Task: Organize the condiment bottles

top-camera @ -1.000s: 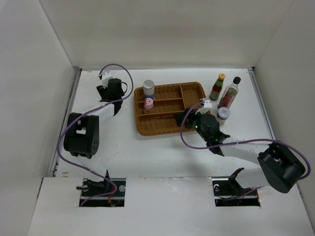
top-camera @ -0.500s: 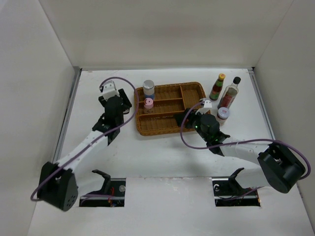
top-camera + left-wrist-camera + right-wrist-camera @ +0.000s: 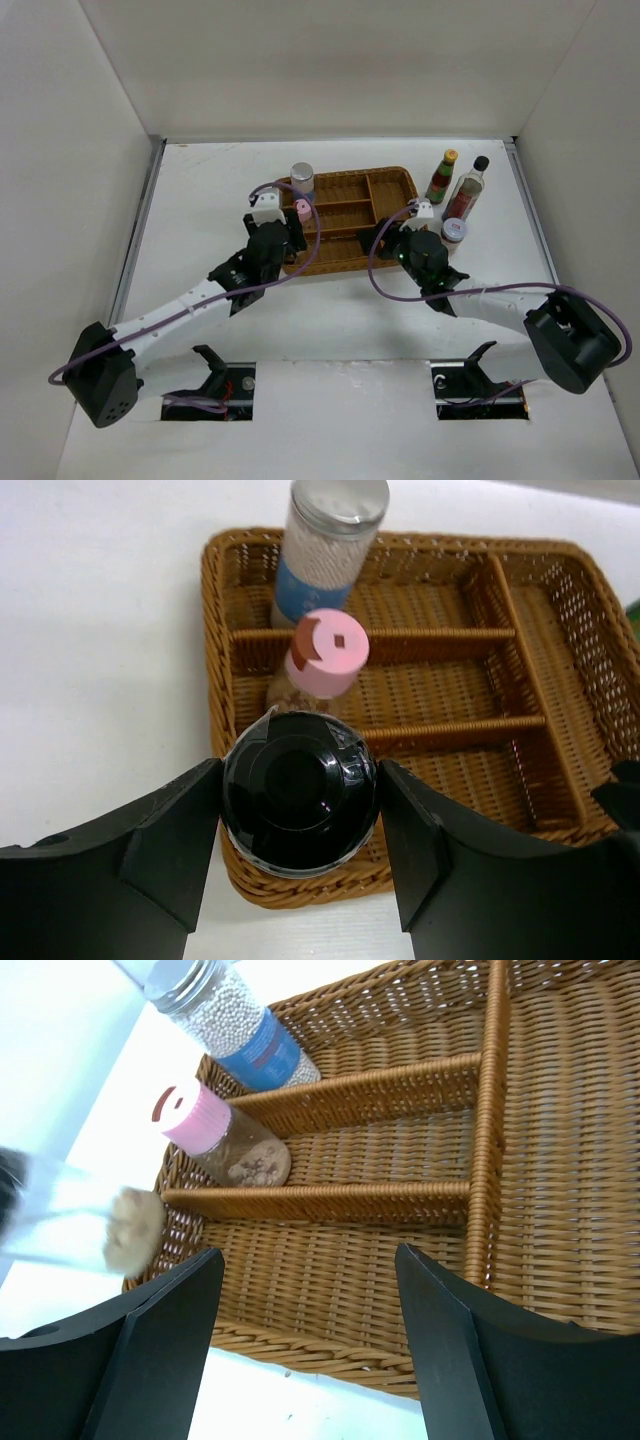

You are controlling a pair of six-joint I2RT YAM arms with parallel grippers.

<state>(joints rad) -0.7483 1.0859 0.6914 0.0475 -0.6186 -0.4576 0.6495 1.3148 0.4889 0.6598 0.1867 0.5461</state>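
Moved since half a second ago: the left arm has swung in from the table left of the tray to the tray's near-left corner; the right arm has barely shifted.
Left gripper: clenched on the black-capped bottle, one finger pressed to each side of its cap.
Black-capped bottle: upright at the tray's near-left corner, over the rim. Whether its base rests on anything cannot be told. It shows only as a blur in the right wrist view.
Pink-capped jar: just behind the held bottle, standing at the left end of the tray's middle long compartment.
Silver-capped jar: blue label, standing at the left end of the tray's far long compartment, behind the pink one.
Right gripper: released, fingers spread wide with nothing between them, over the tray's near compartment towards its right part.
White-lidded jar: on the table just right of the tray, close to the right gripper.
Yellow-capped green bottle: upright, right of the tray's far corner.
Tall clear bottle: black cap, just right of the green one, farthest from the tray.
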